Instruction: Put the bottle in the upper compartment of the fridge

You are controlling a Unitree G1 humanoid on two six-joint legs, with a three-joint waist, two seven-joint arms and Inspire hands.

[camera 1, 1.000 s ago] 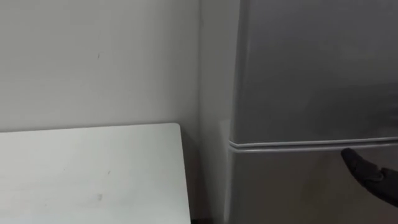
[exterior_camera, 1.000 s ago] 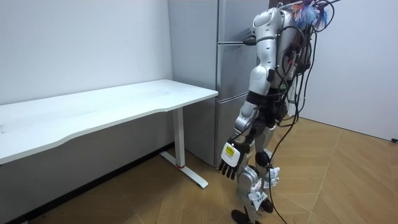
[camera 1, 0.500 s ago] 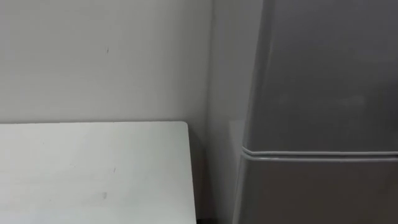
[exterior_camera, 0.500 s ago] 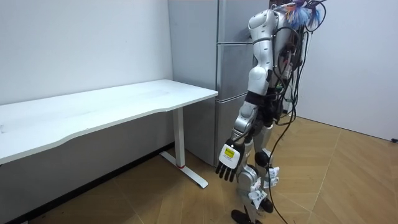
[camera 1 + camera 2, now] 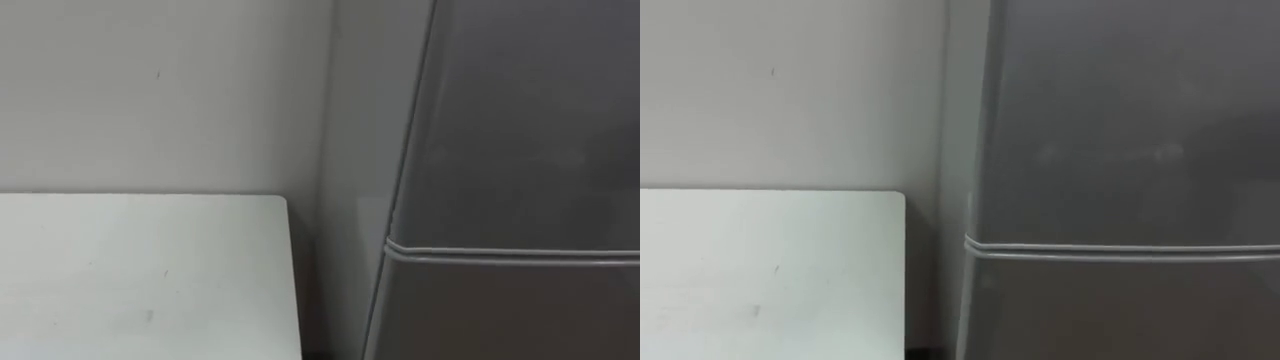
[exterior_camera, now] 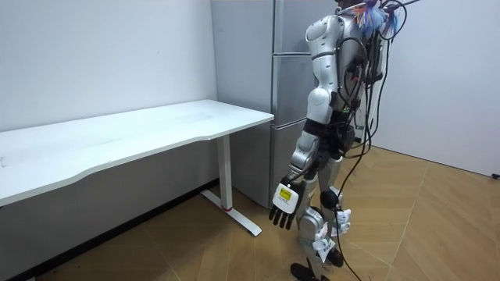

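I stand close in front of the grey fridge (image 6: pixel 291 86), facing it. Its upper door (image 5: pixel 520 120) is closed, and a pale seam (image 5: pixel 500 252) divides it from the door below. The same upper door (image 5: pixel 1120 120) fills the upper right of the right eye view. My left hand (image 6: pixel 283 208) hangs at my side near knee height, fingers relaxed and holding nothing.
A white table (image 5: pixel 140 270) stands to the left of the fridge against the pale wall, its corner close to the fridge's side. In the room view the table (image 6: pixel 141 129) stretches off to the room view's left on a white leg. Wooden floor lies behind me.
One second ago my right hand reached to the seam under the upper door; it has since left the eye view and the arm has drawn back. The head camera has shifted a little.
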